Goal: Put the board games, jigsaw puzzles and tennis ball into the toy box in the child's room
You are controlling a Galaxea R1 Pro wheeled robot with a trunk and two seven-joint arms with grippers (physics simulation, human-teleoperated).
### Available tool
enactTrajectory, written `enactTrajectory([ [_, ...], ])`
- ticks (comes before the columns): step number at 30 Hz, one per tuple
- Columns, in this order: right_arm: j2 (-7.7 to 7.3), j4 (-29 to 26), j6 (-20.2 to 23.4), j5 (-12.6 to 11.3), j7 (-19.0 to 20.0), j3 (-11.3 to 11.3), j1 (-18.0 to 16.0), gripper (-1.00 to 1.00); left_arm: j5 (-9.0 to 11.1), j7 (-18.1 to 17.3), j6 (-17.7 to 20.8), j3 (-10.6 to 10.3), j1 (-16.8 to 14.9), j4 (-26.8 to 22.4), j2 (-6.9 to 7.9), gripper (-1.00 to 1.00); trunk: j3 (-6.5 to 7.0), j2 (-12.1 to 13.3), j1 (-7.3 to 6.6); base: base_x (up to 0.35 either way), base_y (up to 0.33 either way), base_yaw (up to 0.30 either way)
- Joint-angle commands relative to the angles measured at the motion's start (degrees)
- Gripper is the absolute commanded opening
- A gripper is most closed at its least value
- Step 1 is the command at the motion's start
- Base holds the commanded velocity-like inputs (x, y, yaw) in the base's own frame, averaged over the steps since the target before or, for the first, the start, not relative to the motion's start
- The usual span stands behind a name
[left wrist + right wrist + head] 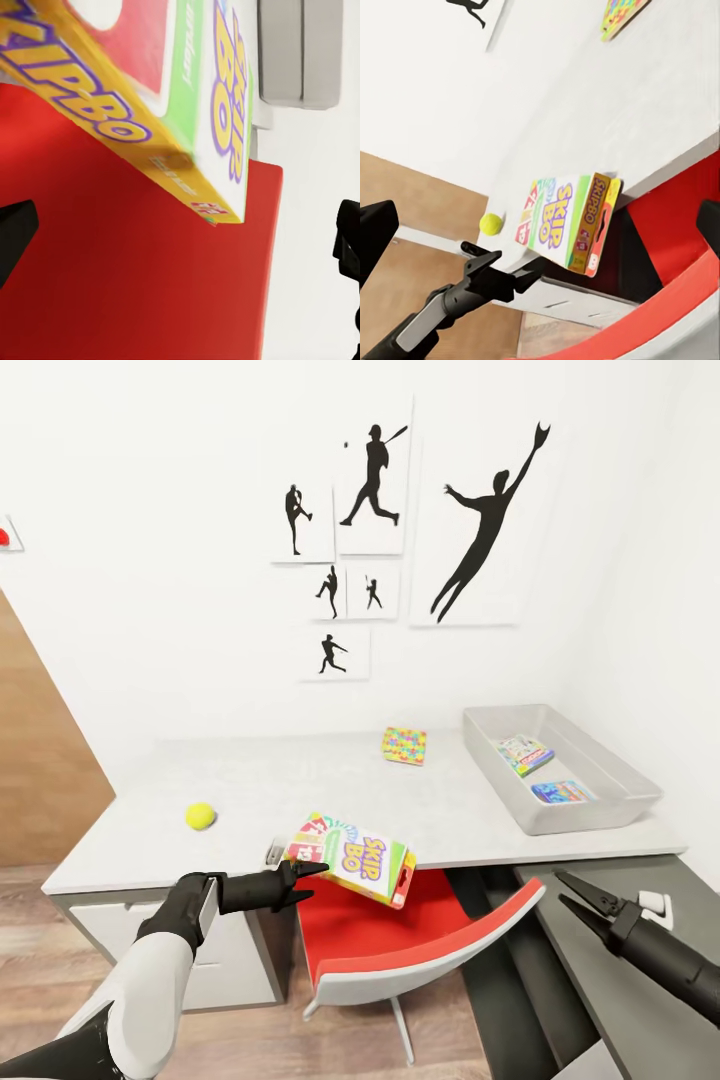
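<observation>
A Skip-Bo board game (352,857) lies tilted over the front edge of the table (300,780), overhanging the red chair. My left gripper (318,883) is open, its fingertips at the box's near-left corner, and the box (187,97) sits beyond the spread fingers. The tennis ball (200,816) rests on the table's left part. One jigsaw puzzle (404,745) lies near the back. At the right stands the grey toy box (600,760), holding two flat colourful items, one of them blue (563,791). My right gripper (562,888) is open, low at the right. The bed is out of view.
A red chair (400,940) with a grey shell is pushed under the table below the game box. White drawers (230,960) sit under the left end. A lower dark grey side section (600,980) with a small white object (655,905) lies beneath my right arm.
</observation>
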Motion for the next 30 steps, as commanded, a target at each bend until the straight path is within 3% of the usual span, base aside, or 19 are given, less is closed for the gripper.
enactTrajectory([
  [1,-0.03,-0.01,0.28,0.30,0.38,0.02,-0.06,1.00,-0.61,-0.40,0.43,0.45,-0.07,-0.08,-0.07,1.00,-0.06,-0.04,0.02,0.175,0.092,0.000],
  [30,-0.07,-0.01,0.28,0.29,0.37,0.20,-0.06,1.00,-0.61,-0.34,0.18,0.45,-0.07,-0.08,-0.07,1.00,-0.06,-0.04,0.02,0.050,0.006,0.000],
])
